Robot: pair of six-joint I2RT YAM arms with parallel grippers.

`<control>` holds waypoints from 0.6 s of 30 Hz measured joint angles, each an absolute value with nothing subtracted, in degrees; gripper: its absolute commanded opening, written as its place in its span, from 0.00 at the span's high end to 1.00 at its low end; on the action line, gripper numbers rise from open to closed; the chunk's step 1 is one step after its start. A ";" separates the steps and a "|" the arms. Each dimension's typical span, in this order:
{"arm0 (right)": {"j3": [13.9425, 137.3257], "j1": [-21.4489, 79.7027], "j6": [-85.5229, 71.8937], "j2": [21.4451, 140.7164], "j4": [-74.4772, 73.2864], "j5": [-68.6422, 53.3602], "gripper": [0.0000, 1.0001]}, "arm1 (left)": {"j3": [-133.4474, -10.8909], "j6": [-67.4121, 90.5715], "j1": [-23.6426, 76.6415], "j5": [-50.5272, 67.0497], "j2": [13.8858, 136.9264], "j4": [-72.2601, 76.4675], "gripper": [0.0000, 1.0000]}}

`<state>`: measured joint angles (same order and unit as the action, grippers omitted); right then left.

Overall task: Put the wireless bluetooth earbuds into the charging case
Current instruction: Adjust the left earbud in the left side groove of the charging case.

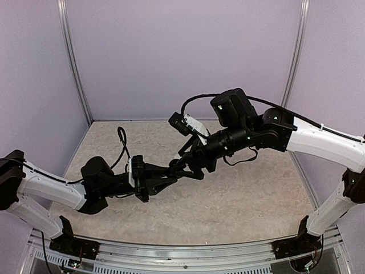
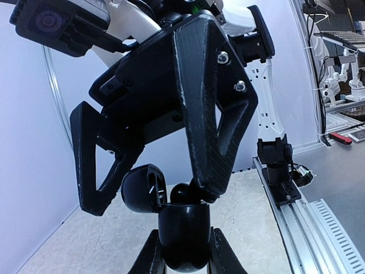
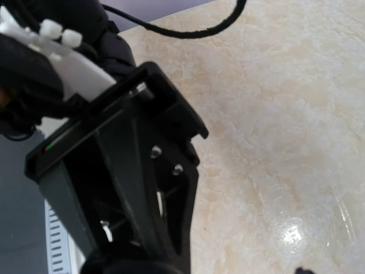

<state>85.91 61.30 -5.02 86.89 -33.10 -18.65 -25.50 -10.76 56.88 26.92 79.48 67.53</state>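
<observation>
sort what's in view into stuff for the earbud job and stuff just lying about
For the job: black charging case, lid open; dark earbud at its mouth (only one shows); left gripper holding the case; right gripper, open above it.
Just there: black cable; marble-look table; metal rail.

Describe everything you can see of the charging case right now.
The charging case looks glossy black and pebble-shaped, plastic by its sheen. It stands upright, held in the air, clamped between the fingers of the left gripper. Its hinged lid is swung open to the left in the left wrist view. A small dark rounded piece, possibly an earbud, sits at its open top, with one finger tip of the right gripper against or just beside it.
</observation>
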 measured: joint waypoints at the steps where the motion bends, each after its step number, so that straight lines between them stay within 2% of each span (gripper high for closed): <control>1: 85.71 61.25 -5.30 86.89 -32.77 -18.70 0.18 | -25.32 -10.96 56.97 26.41 79.35 67.46 1.00; 18: 84.60 60.66 -8.34 86.89 -30.44 -20.36 0.29 | -23.70 -17.10 59.57 17.72 77.65 67.24 1.00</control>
